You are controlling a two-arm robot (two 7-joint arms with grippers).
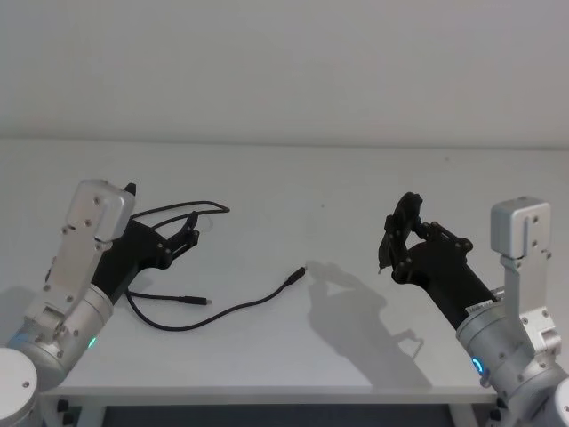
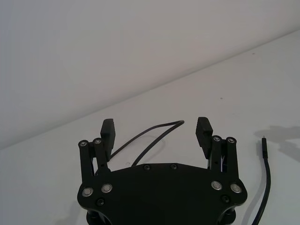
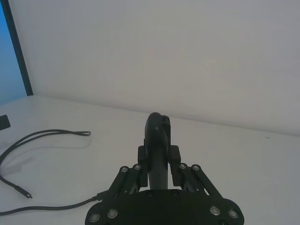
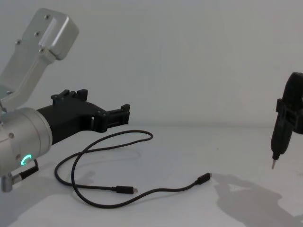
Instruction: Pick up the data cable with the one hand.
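White table [image 1: 373, 178] first, broad and flat, bare but for the data cable [image 1: 253, 304]; plenty of room to come down from above.

On the left, the left gripper [image 1: 189, 229], low over the table's left part, angled forward and down; jaws spread wide, holding nothing, most likely set that way to straddle a strand. In the left wrist view, fingers [image 2: 108, 131] framing the far loop of the data cable without touching it.

On the right, the right gripper [image 1: 396, 236], raised off the table and well apart from the data cable; fingers closed on a black tool with a thin metal tip. Probably parked out of the way, with one hand enough for the job.

Smallest, the data cable itself: loose on the table, slack and curved, looping back beneath and just beyond the left gripper. One plug [image 1: 298, 273] pointing toward the table's middle, the other plug [image 1: 204, 302] near the left arm; not yet lifted.

Likely next: lower, then close on the strand nearest the open jaws. Thin and limp, so apt to slip out unless pinched squarely.
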